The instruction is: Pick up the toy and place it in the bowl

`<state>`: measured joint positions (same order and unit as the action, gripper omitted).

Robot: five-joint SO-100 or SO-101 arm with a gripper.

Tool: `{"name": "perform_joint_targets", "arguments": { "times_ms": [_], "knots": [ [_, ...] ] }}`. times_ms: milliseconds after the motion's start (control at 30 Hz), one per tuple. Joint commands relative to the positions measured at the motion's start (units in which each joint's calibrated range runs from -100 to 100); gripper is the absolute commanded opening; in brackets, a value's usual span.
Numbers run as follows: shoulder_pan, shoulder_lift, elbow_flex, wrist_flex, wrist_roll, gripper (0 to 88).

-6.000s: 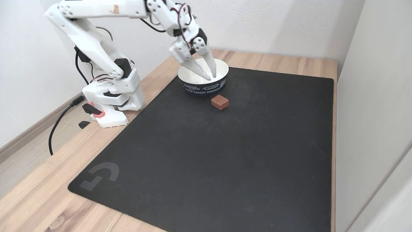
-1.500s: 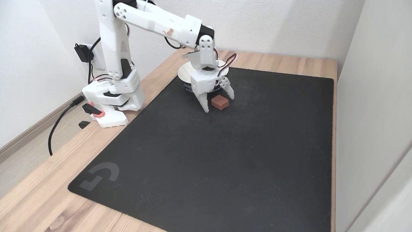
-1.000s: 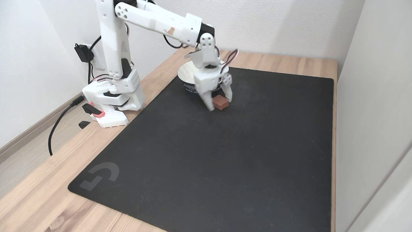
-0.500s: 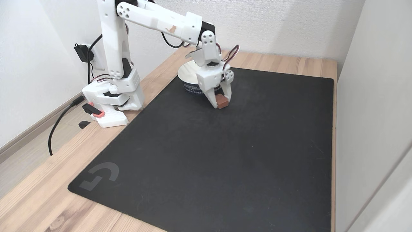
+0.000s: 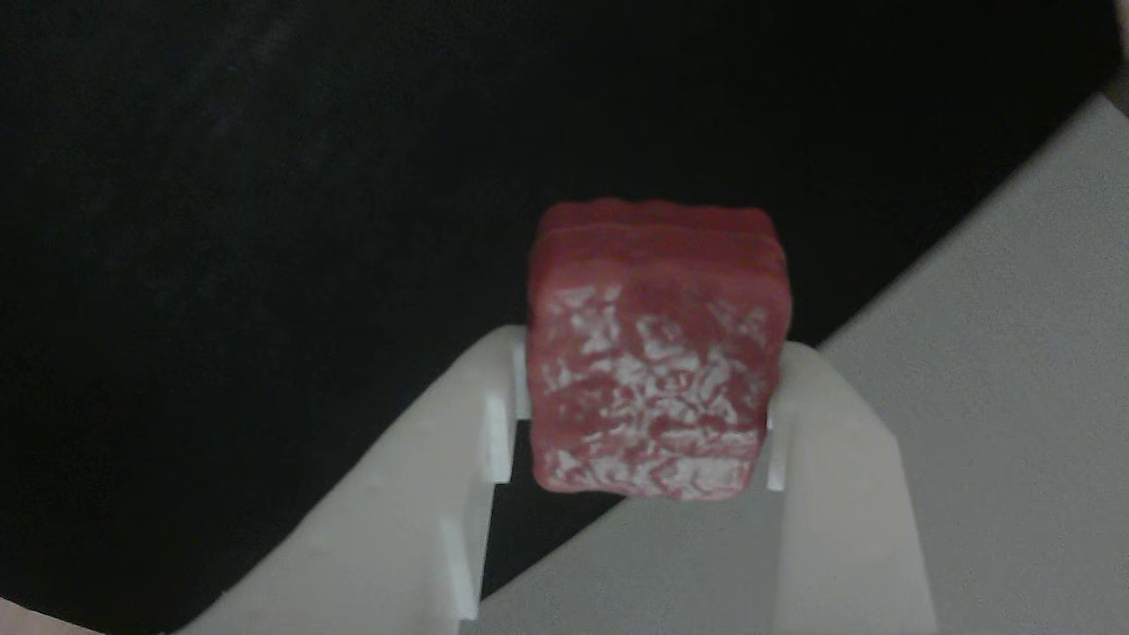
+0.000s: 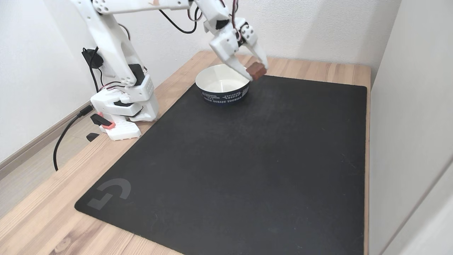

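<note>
To the right of the bowl's rim, as the fixed view shows it, we find the gripper (image 6: 255, 71) closed to about the width of the toy (image 6: 256, 71) and holding it clear of the black mat (image 6: 226, 159). In the other view the toy (image 5: 657, 353) sits between the two white fingers (image 5: 494, 414), pinched on opposite side faces, its mottled, crackled face turned toward the camera and much of its body standing out past the tips. We judge that hold sensible: flat sides give the jaws something square to press on, and a soft cube probably yields a little, which helps it stay put. The toy hangs beside the bowl, not yet over it, so we judge the carry nearly finished but not quite. We would move over the white interior before letting go, since a release here could strike the rim and bounce out onto the mat.
</note>
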<state>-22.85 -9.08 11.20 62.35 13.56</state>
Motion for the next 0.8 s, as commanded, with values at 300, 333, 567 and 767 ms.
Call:
{"name": "perform_joint_targets", "arguments": {
  "times_ms": [300, 333, 567, 767],
  "knots": [
    [-15.09, -11.81, 12.55, -2.06, -12.00, 2.3],
    [-16.51, -12.31, 14.72, -3.92, -12.36, 2.3],
    [-20.02, -15.39, 31.03, -17.89, -16.12, 2.3],
    [-19.35, -16.23, 36.80, -19.33, -16.12, 2.6]
  ]
}}
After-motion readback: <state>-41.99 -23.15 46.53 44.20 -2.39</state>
